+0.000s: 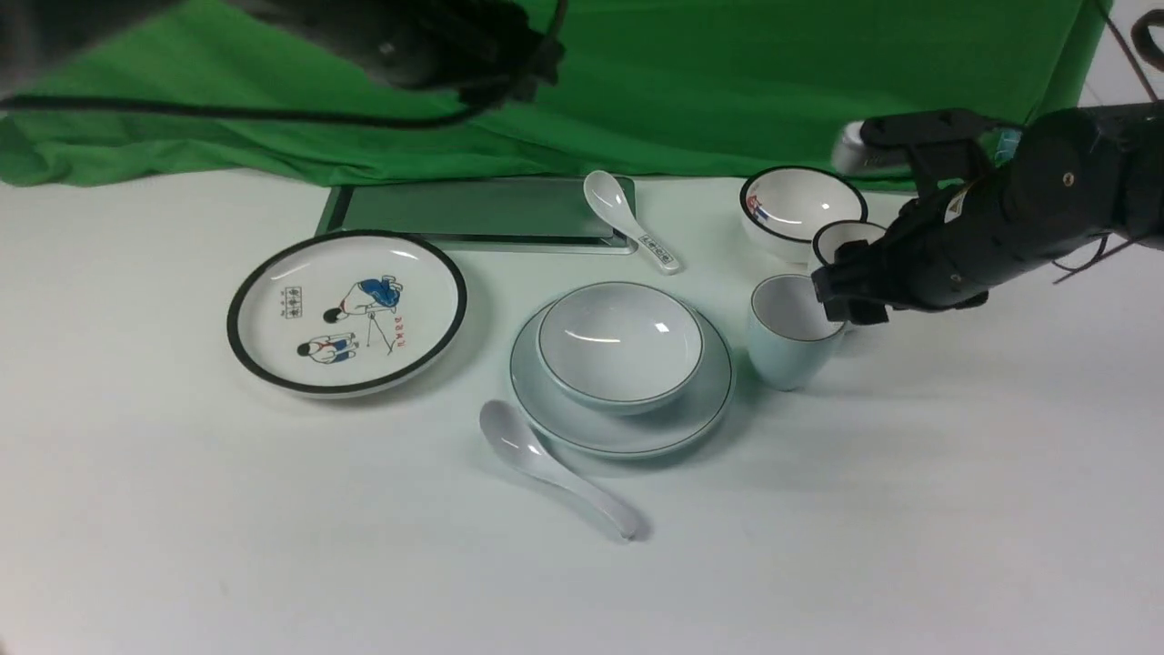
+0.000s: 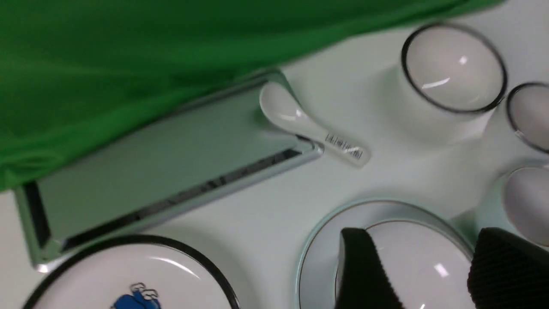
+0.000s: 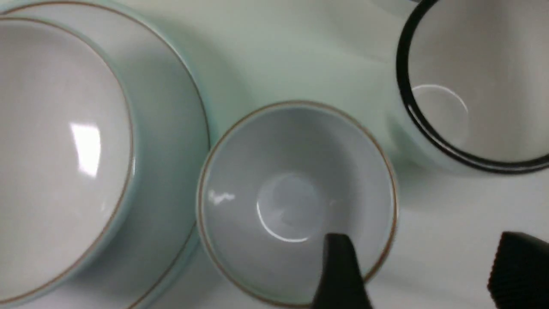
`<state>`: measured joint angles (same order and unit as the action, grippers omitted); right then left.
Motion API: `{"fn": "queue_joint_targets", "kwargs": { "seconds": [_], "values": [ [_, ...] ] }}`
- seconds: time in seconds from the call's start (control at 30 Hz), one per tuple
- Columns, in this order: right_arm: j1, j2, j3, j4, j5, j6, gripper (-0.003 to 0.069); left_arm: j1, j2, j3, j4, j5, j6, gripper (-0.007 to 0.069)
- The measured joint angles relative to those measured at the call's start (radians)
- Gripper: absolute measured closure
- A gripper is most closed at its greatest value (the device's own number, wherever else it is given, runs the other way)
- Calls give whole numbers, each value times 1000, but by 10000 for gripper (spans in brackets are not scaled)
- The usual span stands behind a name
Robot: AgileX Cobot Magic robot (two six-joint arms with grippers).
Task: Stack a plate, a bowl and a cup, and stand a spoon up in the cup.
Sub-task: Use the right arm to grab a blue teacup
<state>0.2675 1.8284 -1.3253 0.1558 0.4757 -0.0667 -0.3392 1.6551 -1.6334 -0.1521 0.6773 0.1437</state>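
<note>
The cup (image 1: 789,332) stands on the table under the right gripper (image 1: 844,305), whose spread jaws straddle its rim, clasping nothing. To the gripper's left, the bowl (image 1: 620,341) sits on the plate (image 1: 637,443). The next move is probably to clamp, lift and seat the cup in the bowl.

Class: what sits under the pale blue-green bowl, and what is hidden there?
The pale blue-green plate, its rim showing all round. Its middle is covered by the bowl.
</note>
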Motion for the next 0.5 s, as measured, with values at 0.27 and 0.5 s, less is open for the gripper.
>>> {"fn": "queue_joint_targets", "kwargs": {
  "seconds": [0.27, 0.5],
  "values": [
    [0, 89, -41, 0, -38, 52, 421, 0, -355, 345, 79, -19, 7, 529],
    [0, 91, -44, 0, -59, 29, 594, 0, -635, 625, 181, 25, 7, 584]
  ]
}}
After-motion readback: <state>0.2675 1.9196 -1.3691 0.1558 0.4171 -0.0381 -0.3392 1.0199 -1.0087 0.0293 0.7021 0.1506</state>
